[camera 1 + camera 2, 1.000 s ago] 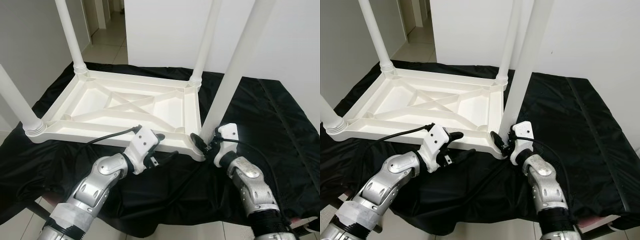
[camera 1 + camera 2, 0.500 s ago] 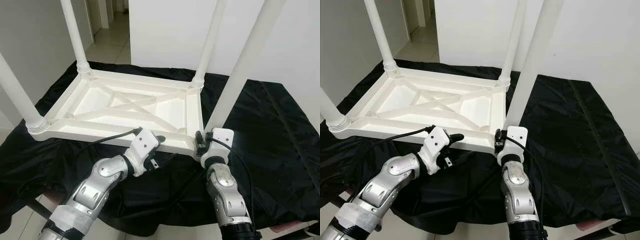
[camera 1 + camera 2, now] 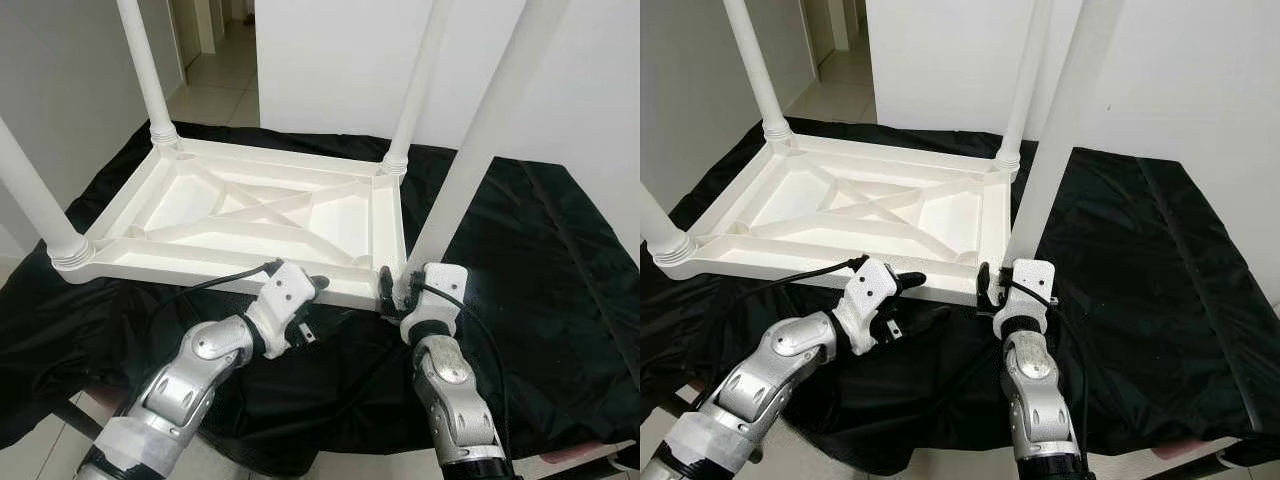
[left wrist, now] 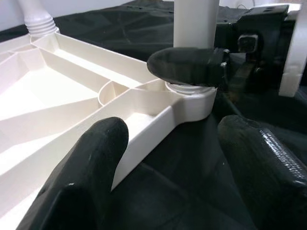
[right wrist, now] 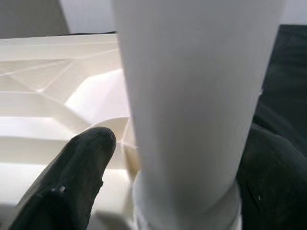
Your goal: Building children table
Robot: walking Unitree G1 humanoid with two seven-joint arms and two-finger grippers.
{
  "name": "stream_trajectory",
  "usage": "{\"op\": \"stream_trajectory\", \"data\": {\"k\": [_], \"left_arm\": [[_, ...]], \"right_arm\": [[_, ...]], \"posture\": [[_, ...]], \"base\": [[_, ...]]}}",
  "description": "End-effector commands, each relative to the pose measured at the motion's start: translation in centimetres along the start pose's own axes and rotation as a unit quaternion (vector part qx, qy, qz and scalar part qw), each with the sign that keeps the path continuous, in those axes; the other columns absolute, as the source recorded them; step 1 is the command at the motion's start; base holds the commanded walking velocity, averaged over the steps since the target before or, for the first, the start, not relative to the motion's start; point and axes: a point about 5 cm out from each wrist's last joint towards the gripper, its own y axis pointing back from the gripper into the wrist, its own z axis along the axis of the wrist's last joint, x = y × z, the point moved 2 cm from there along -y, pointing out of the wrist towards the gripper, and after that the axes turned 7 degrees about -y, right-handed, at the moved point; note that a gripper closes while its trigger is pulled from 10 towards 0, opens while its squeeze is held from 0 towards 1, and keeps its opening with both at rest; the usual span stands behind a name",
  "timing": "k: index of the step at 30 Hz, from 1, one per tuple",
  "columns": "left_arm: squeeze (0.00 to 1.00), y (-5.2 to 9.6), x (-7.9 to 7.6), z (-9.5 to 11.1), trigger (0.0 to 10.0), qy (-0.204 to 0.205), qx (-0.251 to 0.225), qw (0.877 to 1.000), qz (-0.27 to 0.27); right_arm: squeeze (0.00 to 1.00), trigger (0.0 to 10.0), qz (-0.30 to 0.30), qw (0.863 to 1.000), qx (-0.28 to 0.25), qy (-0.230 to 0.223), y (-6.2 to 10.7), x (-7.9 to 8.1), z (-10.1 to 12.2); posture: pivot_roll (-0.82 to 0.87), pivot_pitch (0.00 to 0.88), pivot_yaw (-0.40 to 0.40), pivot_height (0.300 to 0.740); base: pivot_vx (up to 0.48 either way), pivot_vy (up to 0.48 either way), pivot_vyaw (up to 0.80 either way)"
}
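The white table top [image 3: 262, 215] lies upside down on a black cloth [image 3: 530, 260] spread over a low surface, its ribbed underside facing up. Four white legs stand up from its corners: far left [image 3: 143, 60], far right [image 3: 420, 75], near left [image 3: 35, 205] and near right [image 3: 470, 150], the last leaning to the right. The top sits on the left part of the cloth; to its right a wide stretch of cloth lies bare, and a narrower strip runs along the near edge, where both arms reach in.

The right gripper [image 3: 398, 292] is at the foot of the near right leg, one finger on each side of it, right at the socket; whether the fingers [image 5: 76, 177] press the leg cannot be told. The left gripper [image 3: 318, 300] hovers open just beside the near edge of the table top, left of that corner, its fingers [image 4: 93, 158] spread and holding nothing.

Compared with a second ago, the right forearm has swung from the right side to stand almost straight below the leg, and the gripper has turned at the leg's foot; the left arm has hardly changed.

Behind the cloth stand white walls, and a tiled floor [image 3: 215, 85] leads into a corridor at far left.
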Motion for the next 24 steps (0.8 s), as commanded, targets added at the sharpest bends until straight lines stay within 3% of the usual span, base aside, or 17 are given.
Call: {"op": "stream_trajectory", "data": {"k": [1, 5, 6, 14, 24], "left_arm": [[0.00, 0.2, -0.6, 0.0, 10.0, -0.006, 0.004, 0.999, -0.032], [0.00, 0.4, -0.5, -0.1, 10.0, -0.007, 0.007, 0.999, -0.035], [0.00, 0.4, -0.5, -0.1, 10.0, -0.008, 0.008, 0.999, -0.035], [0.00, -0.1, -0.5, 0.1, 10.0, -0.016, 0.006, 0.999, -0.046], [0.00, -0.6, -0.2, 0.6, 10.0, -0.028, 0.001, 0.998, -0.048]], "right_arm": [[1.00, 10.0, 0.017, 1.000, 0.002, -0.006, 0.3, -0.7, 0.0], [1.00, 10.0, 0.058, 0.998, 0.008, 0.001, 0.4, -1.0, 0.0], [0.00, 10.0, 0.074, 0.997, 0.010, 0.002, 0.4, -1.2, 0.0], [0.00, 10.0, 0.176, 0.983, 0.013, 0.051, -0.5, -2.8, 0.7], [0.00, 10.0, 0.273, 0.958, 0.023, 0.088, -2.4, -1.9, 1.2]], "posture": [[0.00, 0.000, -0.036, 0.740], [-0.01, 0.000, -0.027, 0.740], [-0.01, 0.000, -0.026, 0.740], [-0.02, 0.000, -0.014, 0.740], [0.00, 0.000, -0.017, 0.740]], "base": [[0.000, 0.000, 0.00], [0.000, 0.000, 0.00], [0.000, 0.000, 0.00], [0.000, 0.000, 0.00], [0.000, 0.000, 0.00]]}}
